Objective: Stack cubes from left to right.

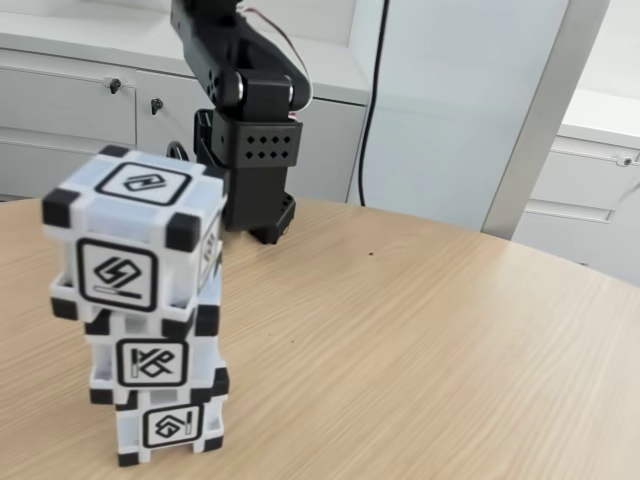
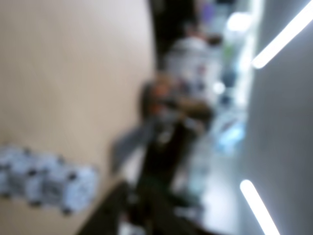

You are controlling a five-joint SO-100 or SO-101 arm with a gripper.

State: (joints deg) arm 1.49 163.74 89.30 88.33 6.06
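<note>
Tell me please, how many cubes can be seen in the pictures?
3, all in one stack at the left of the fixed view: bottom cube on the table, middle cube on it, top cube uppermost. No others appear; the wrist view is too blurred to check.

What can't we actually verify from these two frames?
- Tool state: in the fixed view the arm is cut off by the top edge and its lower part sits behind the cube stack.
- Wrist view: badly blurred; the stack shows as a smear, symbols unreadable.
- Background in the wrist view: indistinct.
</note>
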